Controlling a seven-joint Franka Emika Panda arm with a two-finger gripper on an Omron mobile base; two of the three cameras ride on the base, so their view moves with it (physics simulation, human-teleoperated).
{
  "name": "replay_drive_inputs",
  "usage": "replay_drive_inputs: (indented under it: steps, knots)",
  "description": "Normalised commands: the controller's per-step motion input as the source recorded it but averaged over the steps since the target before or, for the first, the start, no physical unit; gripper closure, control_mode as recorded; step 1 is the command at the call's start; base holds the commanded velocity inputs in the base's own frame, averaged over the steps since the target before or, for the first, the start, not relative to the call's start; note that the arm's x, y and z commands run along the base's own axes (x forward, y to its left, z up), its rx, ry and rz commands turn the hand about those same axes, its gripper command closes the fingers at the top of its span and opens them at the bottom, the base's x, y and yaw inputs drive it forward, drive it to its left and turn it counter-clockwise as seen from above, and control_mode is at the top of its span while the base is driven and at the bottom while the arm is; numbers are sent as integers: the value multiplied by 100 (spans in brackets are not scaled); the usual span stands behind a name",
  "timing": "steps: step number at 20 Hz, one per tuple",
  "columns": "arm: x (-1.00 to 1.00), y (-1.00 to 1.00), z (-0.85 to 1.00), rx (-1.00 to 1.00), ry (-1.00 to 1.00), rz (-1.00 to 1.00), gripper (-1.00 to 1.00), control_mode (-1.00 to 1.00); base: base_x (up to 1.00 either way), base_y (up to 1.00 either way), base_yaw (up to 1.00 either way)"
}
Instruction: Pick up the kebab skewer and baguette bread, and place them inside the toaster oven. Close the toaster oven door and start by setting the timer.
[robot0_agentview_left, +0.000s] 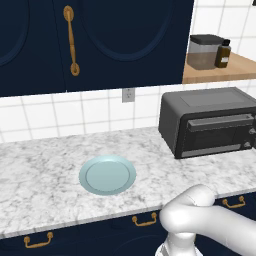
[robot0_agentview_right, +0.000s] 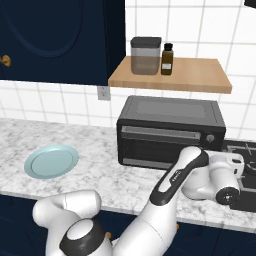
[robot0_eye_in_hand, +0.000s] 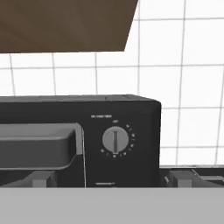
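The dark grey toaster oven (robot0_agentview_left: 200, 105) (robot0_agentview_right: 170, 114) stands at the back of the marble counter. Its toaster oven door (robot0_agentview_right: 162, 144) is up and shut, with the grey bar handle (robot0_eye_in_hand: 39, 144) along its top. My gripper (robot0_agentview_right: 236, 162) hovers just in front of the oven's right end, level with the round timer knob (robot0_eye_in_hand: 115, 140), which lies straight ahead. The gripper (robot0_eye_in_hand: 107, 179) is open with nothing between its fingertips (robot0_eye_in_hand: 39, 180). The kebab skewer and baguette bread are out of view.
A pale blue plate (robot0_agentview_left: 107, 174) (robot0_agentview_right: 51, 161) lies bare on the counter (robot0_agentview_left: 45, 165) left of the oven. A wooden shelf (robot0_agentview_right: 200, 75) above the oven holds a grey canister (robot0_agentview_right: 145, 55) and a brown bottle (robot0_agentview_right: 167, 59). A dark stovetop (robot0_agentview_right: 246, 150) borders the right.
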Motion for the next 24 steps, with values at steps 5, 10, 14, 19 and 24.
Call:
replay_drive_inputs:
  steps: [5,10,14,19,24]
  knots:
    - [4,-1,-7,-10,0,0,-100,-100,0,0,0]
    - [7,0,-1,-9,0,0,-100,-100,0,0,0]
    - [5,0,-2,-8,0,0,-100,-100,0,0,0]
    - [1,0,-16,-11,-1,0,-100,-100,0,0,0]
    - [6,0,-2,-6,-2,0,-100,-100,0,0,0]
